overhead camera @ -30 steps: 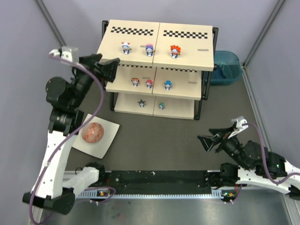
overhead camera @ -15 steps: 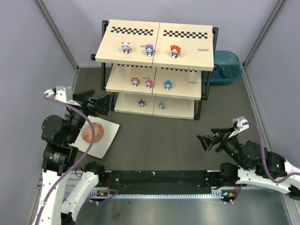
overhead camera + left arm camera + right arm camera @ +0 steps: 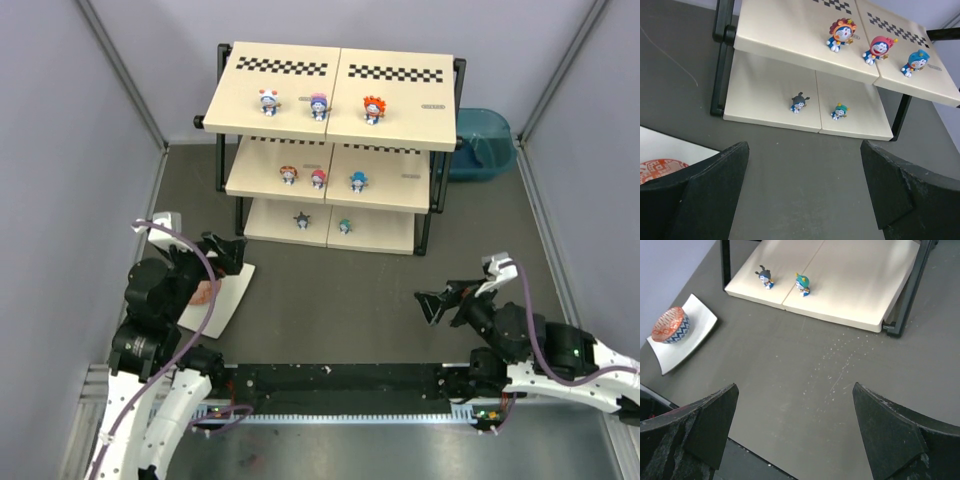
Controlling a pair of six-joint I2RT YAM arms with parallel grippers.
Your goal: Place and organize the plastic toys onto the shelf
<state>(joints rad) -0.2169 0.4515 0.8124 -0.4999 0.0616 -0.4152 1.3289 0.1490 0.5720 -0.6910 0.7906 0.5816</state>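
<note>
From above, the shelf (image 3: 410, 85) stands at 12 o'clock. All eight little toys (image 3: 318, 105) sit on it: three on the top board, three on the middle one and two on the bottom one. Only this view shows the top three, and the blue tub (image 3: 480, 145) at 2 o'clock.

The left claw (image 3: 225, 252) is at 8 o'clock and the right claw (image 3: 437, 303) is at 4 o'clock. Both are wide open and hold nothing.

The boards are flat, smooth and cream, with thin black metal legs. The toys are shiny plastic with big round heads. The left wrist view shows the middle three best, with orange, red and blue heads.

Only the right wrist view shows the whole bowl (image 3: 671, 325). It is round, red and blue, and sits on a square white plate (image 3: 697, 315). From above, the left arm covers most of the bowl. The left wrist view cuts off all but a red edge. The two bottom toys, one dark and one teal, show small white faces. The dark table (image 3: 790, 355) has pale specks on it.
</note>
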